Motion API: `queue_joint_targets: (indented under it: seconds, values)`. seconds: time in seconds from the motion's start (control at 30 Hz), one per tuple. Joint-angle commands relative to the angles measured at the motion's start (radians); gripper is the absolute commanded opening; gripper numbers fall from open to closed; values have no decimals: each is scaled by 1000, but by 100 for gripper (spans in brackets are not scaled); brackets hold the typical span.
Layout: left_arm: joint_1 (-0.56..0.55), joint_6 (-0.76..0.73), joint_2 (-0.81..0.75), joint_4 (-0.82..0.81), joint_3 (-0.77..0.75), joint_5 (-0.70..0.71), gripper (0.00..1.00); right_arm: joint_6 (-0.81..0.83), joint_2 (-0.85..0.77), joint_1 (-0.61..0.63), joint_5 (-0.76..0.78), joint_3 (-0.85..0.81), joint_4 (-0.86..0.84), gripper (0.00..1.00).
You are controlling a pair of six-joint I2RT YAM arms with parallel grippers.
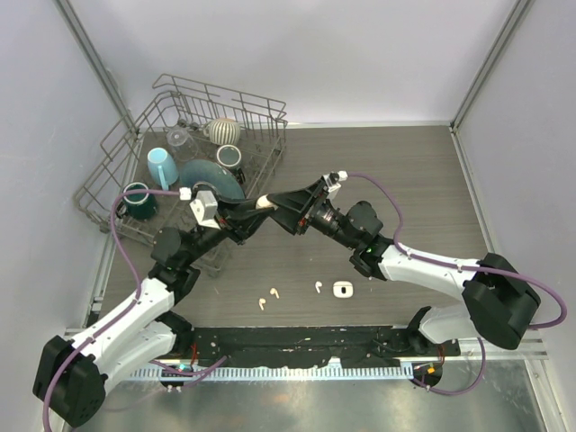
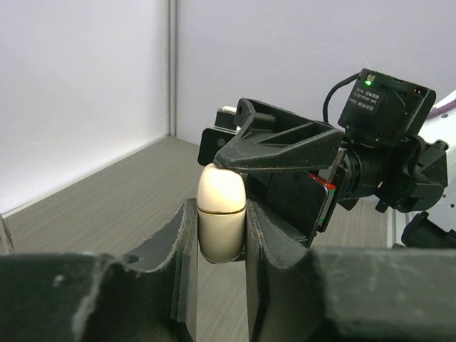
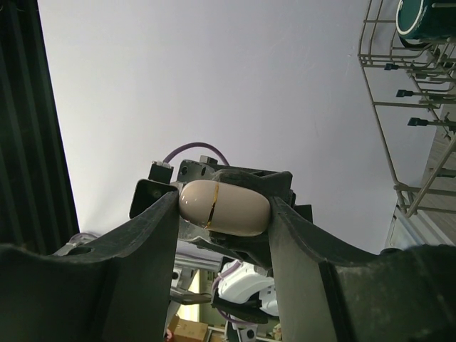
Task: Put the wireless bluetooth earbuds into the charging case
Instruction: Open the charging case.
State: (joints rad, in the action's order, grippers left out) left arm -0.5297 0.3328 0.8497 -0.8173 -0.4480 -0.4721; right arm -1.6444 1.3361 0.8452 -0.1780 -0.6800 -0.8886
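Nearest, 1 black base strip [image 1: 297, 342] runs along the near edge of the table [image 1: 414, 171] and carries the 2 arms. Just beyond it, 3 wireless bluetooth earbuds [image 1: 274, 292] lie loose on the wood: 2 close together on the left and 1 apart to their right. Just beside that 1 sits 1 small white squarish piece [image 1: 342, 289], too small to tell what it is.

Farther in, above the table's middle, the 2 grippers meet on 1 charging case [image 1: 265, 202], a cream oval with a thin gold seam, its lid closed. The left gripper [image 2: 221, 228] pinches its lower half between both fingers. The right gripper [image 3: 223, 214] pinches the same case from the opposite side, 1 finger pressed against each end.

Farthest, in the back left corner, 1 wire dish rack [image 1: 112, 157] holds 1 dark green mug [image 1: 138, 200], 1 pale blue cup [image 1: 162, 166], 1 blue plate [image 1: 211, 175], 1 clear glass [image 1: 180, 138], 1 small pale-rimmed cup [image 1: 229, 157] and 1 ribbed cream vessel [image 1: 225, 131].
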Motion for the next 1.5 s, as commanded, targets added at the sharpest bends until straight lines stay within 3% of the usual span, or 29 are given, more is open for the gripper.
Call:
queue_joint_targets:
  seconds: [0.0,0.03,0.1,0.13,0.23,0.37,0.4,0.5,0.67,0.8,1.03,1.47]
  values:
    - [2,-20,3,1,-35,-14,10,18,9,8,-17,-26,-49,1]
    - [2,-26,3,13,-41,-17,1,24,11,8,-24,-30,-53,7]
    - [2,-41,2,55,-55,-14,0,72,24,6,-63,-38,-87,27]
    - [0,-47,-1,61,-57,-14,0,90,26,5,-75,-41,-104,51]
    - [0,-67,-21,73,-46,-8,0,184,18,-8,-121,-49,-105,85]
    - [2,-106,-78,87,-18,29,0,409,-83,-34,-100,-64,123,85]
    - [2,-123,-93,89,-2,42,0,487,-118,-32,-78,-73,277,85]
    - [2,-165,-142,90,32,67,0,737,-218,-34,-6,-116,492,85]
    - [2,-241,-178,-89,137,50,0,943,-278,-34,5,-170,654,86]
    - [2,-255,-153,-141,149,17,0,963,-241,-26,-87,-202,675,86]
    - [2,-233,-113,-267,173,-6,0,1029,-201,3,-43,-256,790,87]
    - [2,-239,-112,-266,178,-51,0,982,-193,5,-101,-254,700,87]
